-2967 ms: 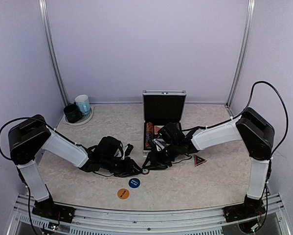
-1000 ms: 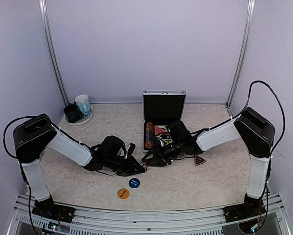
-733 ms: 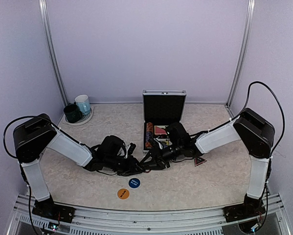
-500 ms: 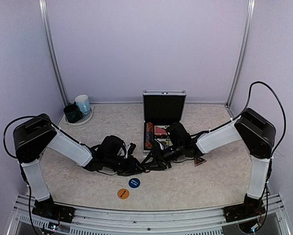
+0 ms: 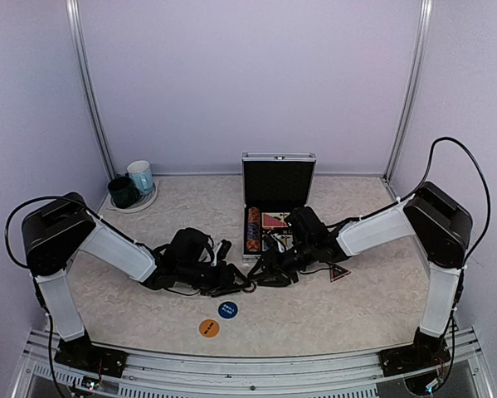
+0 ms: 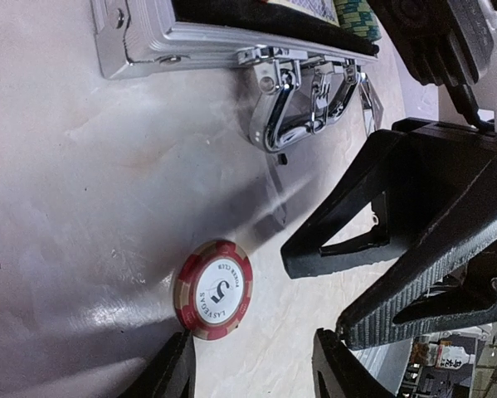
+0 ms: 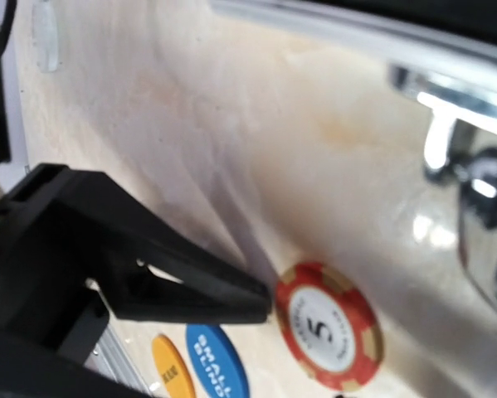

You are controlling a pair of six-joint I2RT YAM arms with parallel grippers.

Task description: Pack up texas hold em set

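The silver case (image 5: 278, 196) stands open at the back centre, with chips and a card deck inside. Its chrome handle (image 6: 304, 89) faces the grippers. A red "5" chip (image 6: 214, 289) lies flat on the table in front of it and also shows in the right wrist view (image 7: 328, 326). My left gripper (image 6: 252, 355) is open, with the chip just at its left fingertip. My right gripper (image 6: 314, 292) is open and empty, facing it from the other side. The blue button (image 5: 227, 310), the orange button (image 5: 209, 328) and the dark triangular marker (image 5: 339, 272) lie loose.
A dark green mug (image 5: 123, 192) and a light blue mug (image 5: 140, 177) stand on a coaster at the back left. The two grippers meet low over the table (image 5: 356, 315), close in front of the case. Walls enclose the table on three sides.
My left gripper has edged right toward the chip. My right gripper has drawn up from the other side, so the two now face each other closely. Nothing was taken hold of.
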